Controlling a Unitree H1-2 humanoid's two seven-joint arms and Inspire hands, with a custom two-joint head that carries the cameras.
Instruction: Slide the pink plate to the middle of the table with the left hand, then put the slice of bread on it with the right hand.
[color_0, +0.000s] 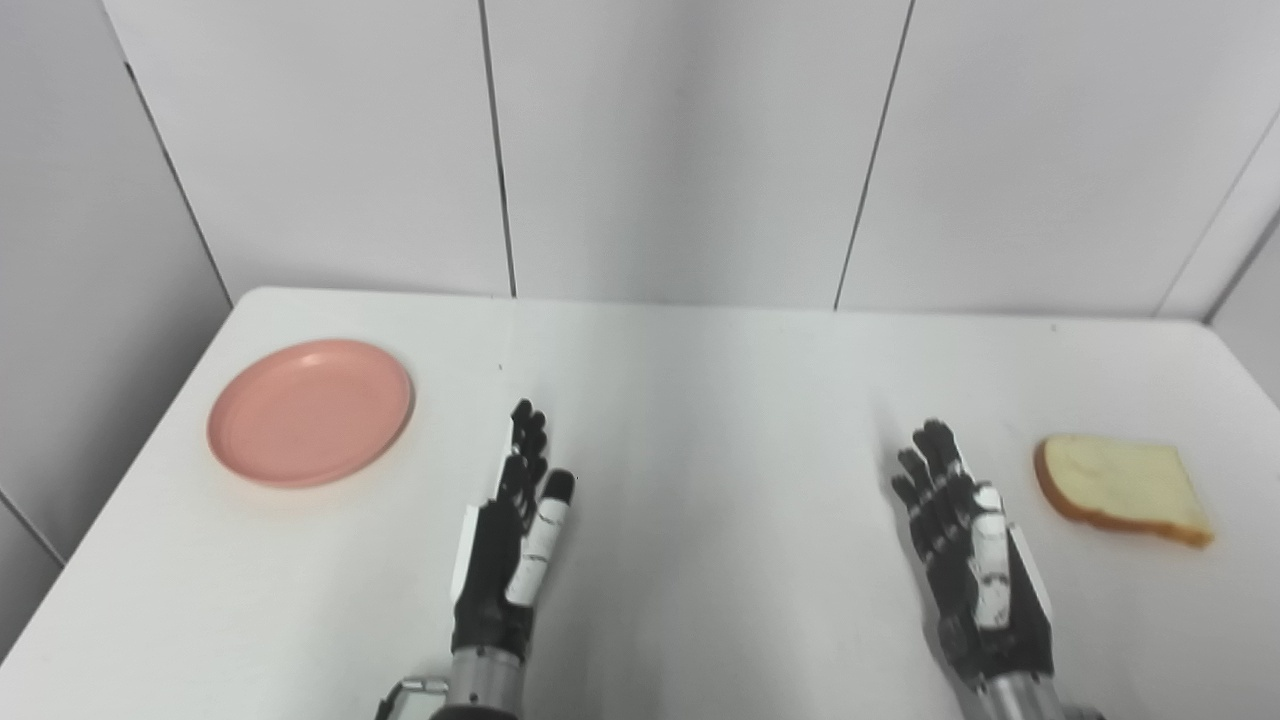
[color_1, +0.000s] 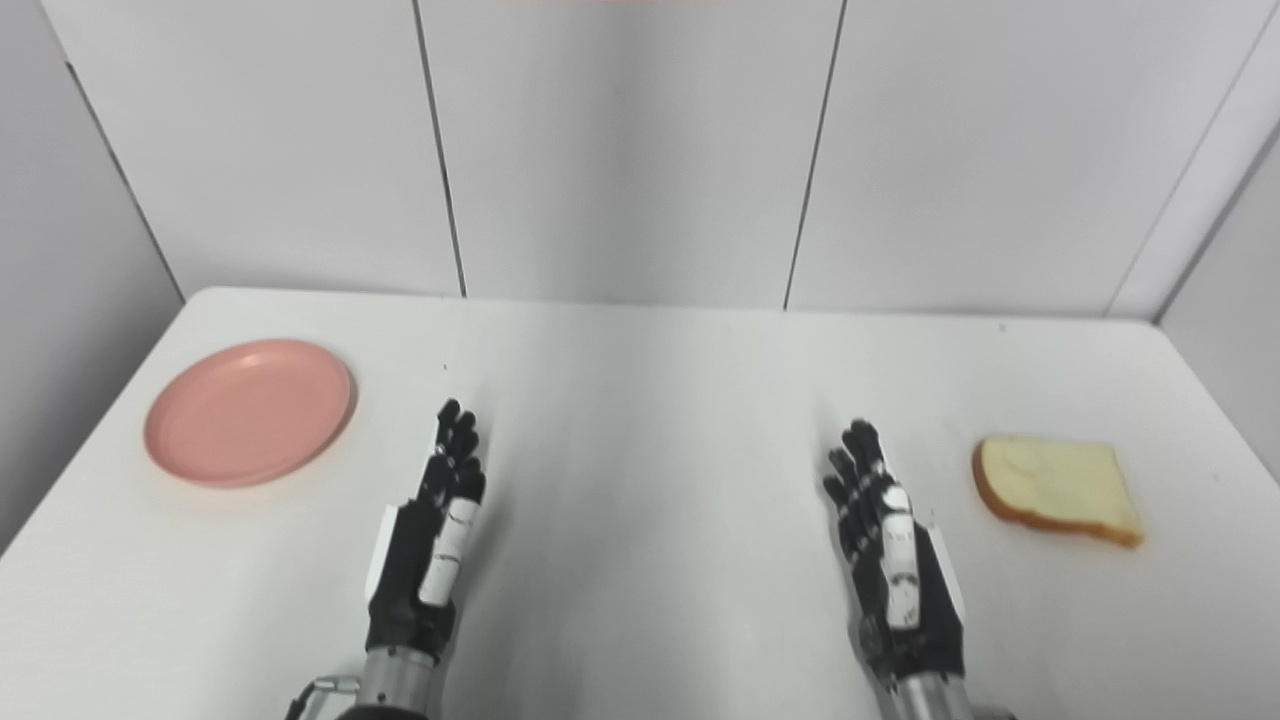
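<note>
Left eye view shows the white table (color_0: 700, 420) with the pink plate (color_0: 311, 411) lying flat and bare toward its far-left corner, and everything else can be placed from that plate. The left hand (color_0: 512, 535) hovers to the right of the plate and a little nearer the robot, apart from it, fingers stretched out and slightly spread, grasping nothing. The right hand (color_0: 968, 545) is well to the right of the plate, across the middle of the table, likewise released and empty. The slice of bread (color_0: 1122, 487) lies flat farther right again, just beyond the right hand and not touching it (crust edge turned toward the robot).

Judging from this layout, neither step has begun: the plate is off to the side and the bread is not on it. The step in hand is the slide. To do it well, the left hand should probably travel left and away from the robot until its fingertips pass the plate's far-left rim, then settle on or just behind that rim and draw the plate right toward the open middle. Light downward pressure seems wise, since a shallow plate could tip or skate if pushed hard on one edge. The right hand is best kept where it is, clear of the plate's path, until the plate rests.
</note>
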